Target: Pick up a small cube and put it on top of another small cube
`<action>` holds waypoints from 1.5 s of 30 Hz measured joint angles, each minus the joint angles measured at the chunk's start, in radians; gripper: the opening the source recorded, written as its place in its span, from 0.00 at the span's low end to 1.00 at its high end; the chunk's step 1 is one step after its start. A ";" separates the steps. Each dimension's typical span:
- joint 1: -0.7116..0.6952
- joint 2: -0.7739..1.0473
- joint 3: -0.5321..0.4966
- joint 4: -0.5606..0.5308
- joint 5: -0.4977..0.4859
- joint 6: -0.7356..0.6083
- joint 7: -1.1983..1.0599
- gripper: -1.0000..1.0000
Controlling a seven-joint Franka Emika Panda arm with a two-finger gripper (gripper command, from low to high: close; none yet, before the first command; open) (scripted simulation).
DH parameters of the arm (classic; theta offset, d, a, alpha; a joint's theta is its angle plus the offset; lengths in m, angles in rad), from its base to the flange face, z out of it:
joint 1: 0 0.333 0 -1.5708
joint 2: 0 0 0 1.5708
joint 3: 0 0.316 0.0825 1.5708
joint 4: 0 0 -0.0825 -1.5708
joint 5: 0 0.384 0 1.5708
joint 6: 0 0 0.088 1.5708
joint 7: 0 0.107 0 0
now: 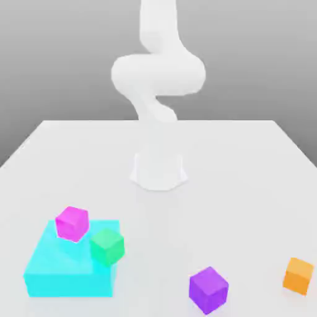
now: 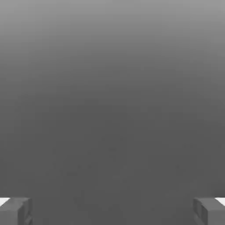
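Observation:
Four small cubes lie near the front of the white table (image 1: 235,161). A magenta cube (image 1: 72,223) rests on a flat cyan block (image 1: 59,269) at the exterior view's left. On top of that block near its right edge a green cube (image 1: 107,246) sits, slightly tilted. A purple cube (image 1: 208,290) stands on the table in front of the arm, and an orange cube (image 1: 298,275) sits far to the exterior view's right. In the hand view my gripper (image 2: 112,211) is open, its two grey fingertips (image 2: 15,212) wide apart with nothing between them, facing plain grey background.
The arm's white base (image 1: 158,170) stands mid-table, and its links (image 1: 158,77) rise up out of the picture. The cyan block is a low raised obstacle at the front left. Bare tabletop lies between the base and the cubes.

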 joint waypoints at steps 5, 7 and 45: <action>0.046 0.187 -0.007 -0.041 0.011 0.080 -0.079 0.50; 0.062 0.260 -0.008 -0.057 0.015 0.111 -0.110 0.50; 0.117 0.838 -0.018 -0.225 -0.001 0.334 -0.267 0.00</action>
